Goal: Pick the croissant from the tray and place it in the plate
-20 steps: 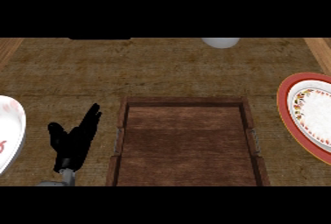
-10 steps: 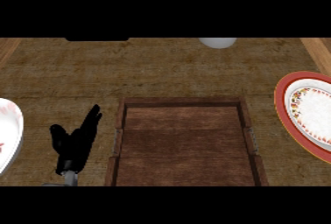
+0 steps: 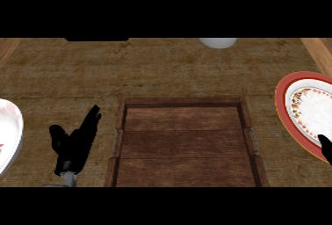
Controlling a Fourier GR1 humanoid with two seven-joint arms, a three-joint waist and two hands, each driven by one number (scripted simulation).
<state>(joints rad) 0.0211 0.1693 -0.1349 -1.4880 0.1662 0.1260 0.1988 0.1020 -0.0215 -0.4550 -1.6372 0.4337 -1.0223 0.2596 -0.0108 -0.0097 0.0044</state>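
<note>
One wooden tray (image 3: 185,145) on brown counter (image 3: 162,70); left hand (image 3: 74,145) straight-fingered, holding nothing.

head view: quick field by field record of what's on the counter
tray: wooden, centre, by the lower edge
croissant: not visible
red plate: red rim, at the right edge, cut off
white plate: at the left edge, cut off
left hand: open, fingers up, rests left of the tray
right hand: only a tip shows, at the red plate's lower rim
white object: far edge, cut off
</note>
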